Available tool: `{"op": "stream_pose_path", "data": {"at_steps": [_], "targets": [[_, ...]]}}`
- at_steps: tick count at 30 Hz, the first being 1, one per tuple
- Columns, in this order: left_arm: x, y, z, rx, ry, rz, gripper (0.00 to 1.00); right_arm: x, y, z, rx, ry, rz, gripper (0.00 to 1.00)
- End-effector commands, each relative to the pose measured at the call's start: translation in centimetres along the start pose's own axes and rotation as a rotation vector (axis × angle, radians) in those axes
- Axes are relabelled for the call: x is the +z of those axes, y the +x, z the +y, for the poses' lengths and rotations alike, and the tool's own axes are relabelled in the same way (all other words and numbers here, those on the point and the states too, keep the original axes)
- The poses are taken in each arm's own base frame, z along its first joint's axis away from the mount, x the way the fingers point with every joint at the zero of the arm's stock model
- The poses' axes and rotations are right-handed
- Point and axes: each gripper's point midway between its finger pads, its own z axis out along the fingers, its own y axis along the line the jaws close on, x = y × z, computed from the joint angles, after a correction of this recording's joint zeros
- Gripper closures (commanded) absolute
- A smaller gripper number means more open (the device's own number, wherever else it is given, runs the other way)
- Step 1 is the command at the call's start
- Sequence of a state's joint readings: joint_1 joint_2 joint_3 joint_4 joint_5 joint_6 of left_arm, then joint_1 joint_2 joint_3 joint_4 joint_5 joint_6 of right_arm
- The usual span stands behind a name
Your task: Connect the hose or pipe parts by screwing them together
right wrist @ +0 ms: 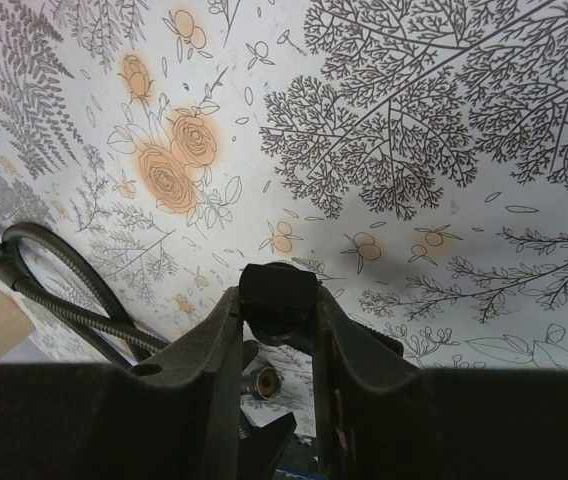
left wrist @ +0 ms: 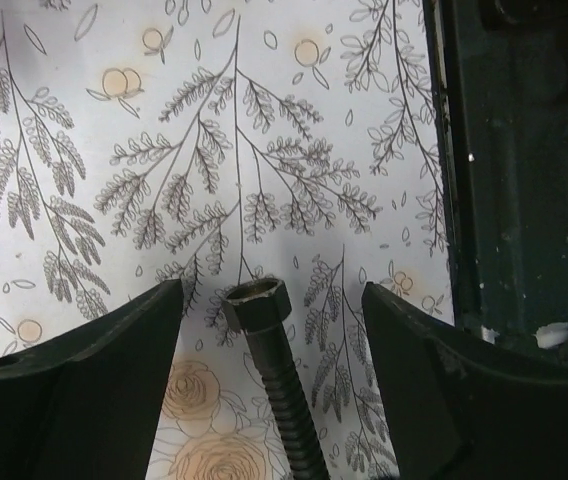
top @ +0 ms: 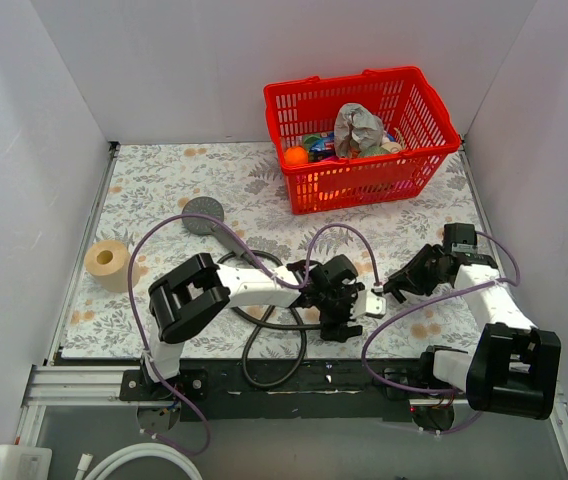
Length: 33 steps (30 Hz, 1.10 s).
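The left pincer (left wrist: 272,292) stands open. The black hose (left wrist: 282,400) lies on the counter (left wrist: 84,230), its hex nut between the fingers, touching neither. The right pincer (right wrist: 277,310) clamps a small dark part (right wrist: 277,292). The shower head (top: 204,215) lies well apart.

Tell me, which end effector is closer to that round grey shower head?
Left. The left end effector sits right of the shower head and nearer the table's front edge. The right end effector is farther right still, beyond the left one.
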<state>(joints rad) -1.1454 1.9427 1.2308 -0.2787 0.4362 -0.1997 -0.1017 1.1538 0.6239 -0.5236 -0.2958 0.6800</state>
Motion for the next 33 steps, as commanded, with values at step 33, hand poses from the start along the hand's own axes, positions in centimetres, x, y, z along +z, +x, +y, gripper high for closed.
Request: {"op": "stream_pose_path", "data": {"at_steps": [33], "targets": [[-0.3,1.0,-0.5,-0.141,-0.104,0.102,0.51,0.7,0.7,-0.1,-0.012,-0.036,0.034,0.99]]}}
